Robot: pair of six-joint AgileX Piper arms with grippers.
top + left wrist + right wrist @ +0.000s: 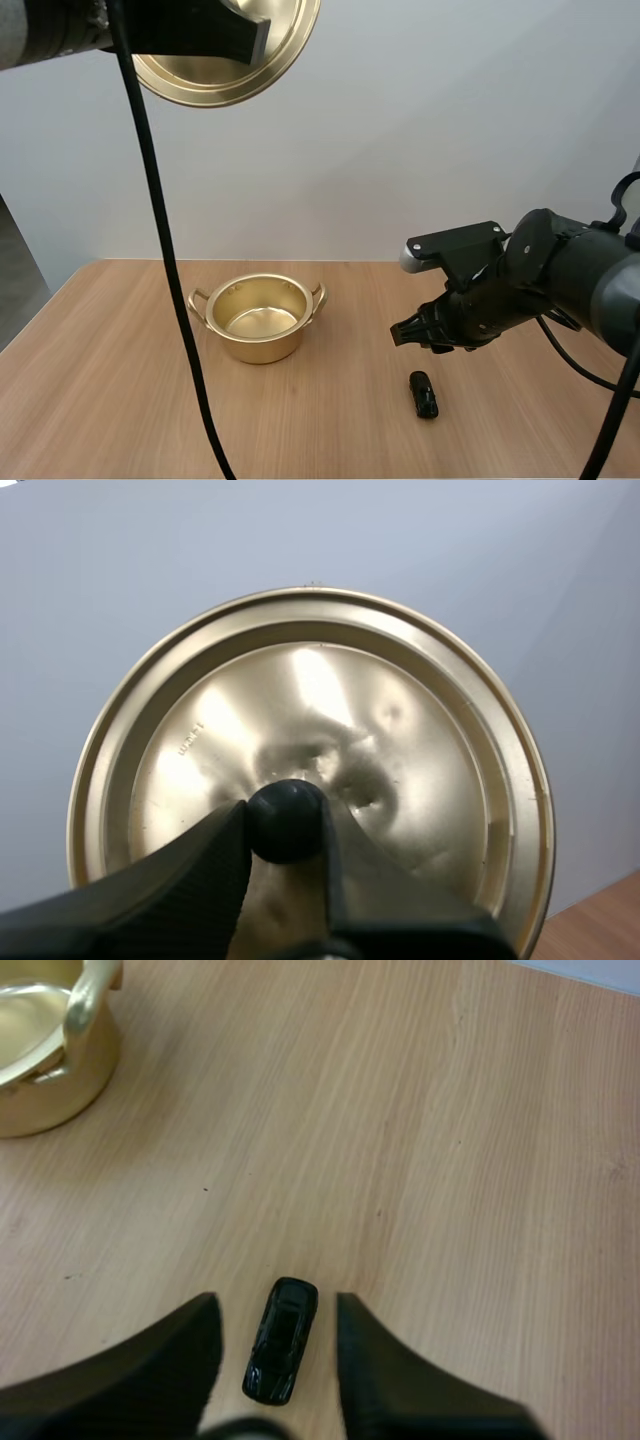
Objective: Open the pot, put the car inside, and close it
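The grey-and-black left arm [50,35] is reaching high, its black two-fingered left gripper [285,830] pinching the round black knob [285,808] of a golden metal lid [400,730]. The right arm [560,270] is angling downward, its right gripper [275,1305] hanging low with fingers spread apart

The pot [260,318] stands uncovered, nothing over its mouth: my left gripper [285,825] pinches the lid [225,60] by its knob high above, well clear. Bare desk [350,420] lies between pot and car [424,394]. My right gripper [275,1302] hangs above the car, fingers spread, and I see free wood all around it.
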